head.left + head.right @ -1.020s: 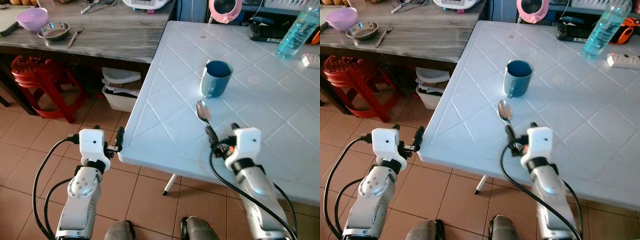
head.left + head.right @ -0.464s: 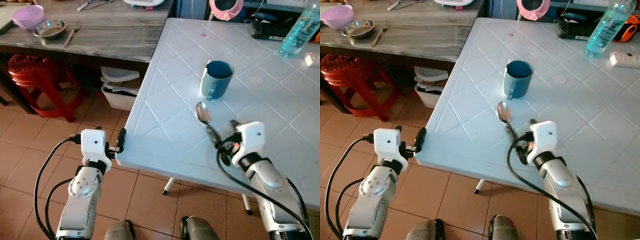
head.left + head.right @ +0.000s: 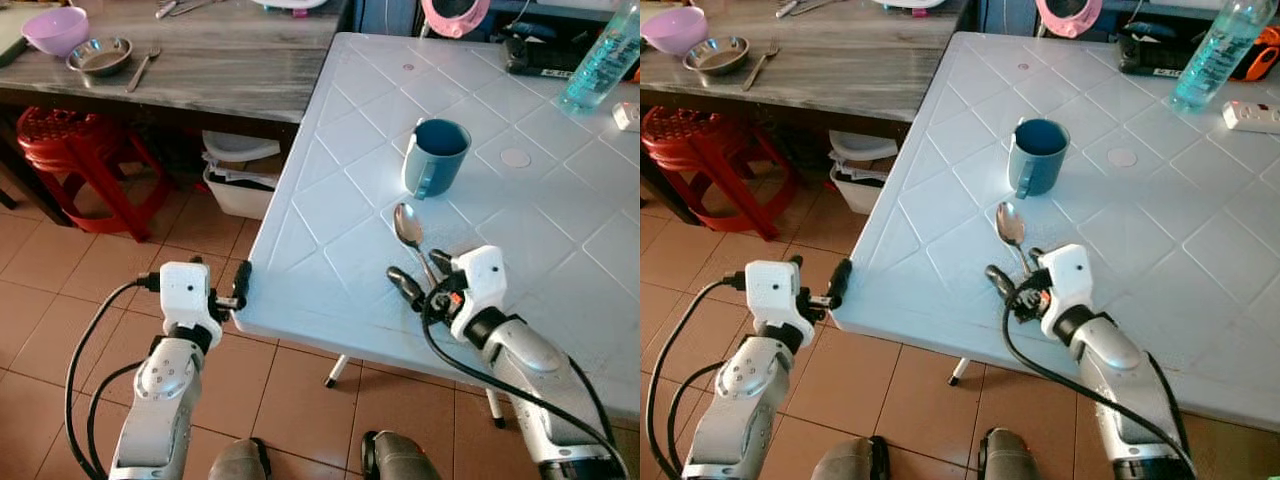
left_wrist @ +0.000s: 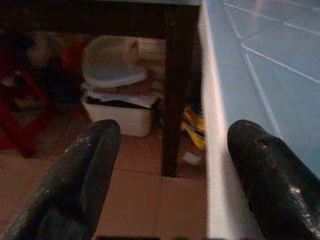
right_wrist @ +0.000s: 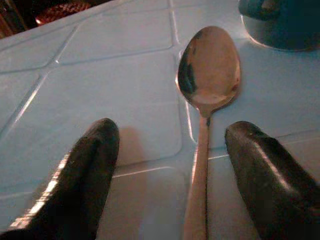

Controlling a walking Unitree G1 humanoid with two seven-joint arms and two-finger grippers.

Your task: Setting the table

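Observation:
A metal spoon [image 3: 407, 225] lies flat on the light blue table [image 3: 330, 200], its bowl pointing at a blue mug [image 3: 436, 157] that stands upright just beyond it. My right gripper [image 3: 420, 275] rests low over the table at the spoon's handle end, open. In the right wrist view the spoon [image 5: 208, 70] lies free between the two black fingers [image 5: 90, 170], nearer one side. My left gripper [image 4: 175, 132] is open at the table's near left corner, one finger on either side of the table's edge [image 4: 215, 150].
A wooden counter [image 3: 220, 60] at the back left carries a purple bowl [image 3: 55, 28], a metal bowl [image 3: 97, 55] and a fork [image 3: 145, 68]. A red stool [image 3: 85, 150] and white bins [image 3: 240, 170] stand under it. A water bottle [image 3: 600, 60] stands at the table's far right.
My right gripper has moved its fingers to either side of the spoon, which still lies on the table. The right wrist has swung a little to the left. The left arm has barely moved.

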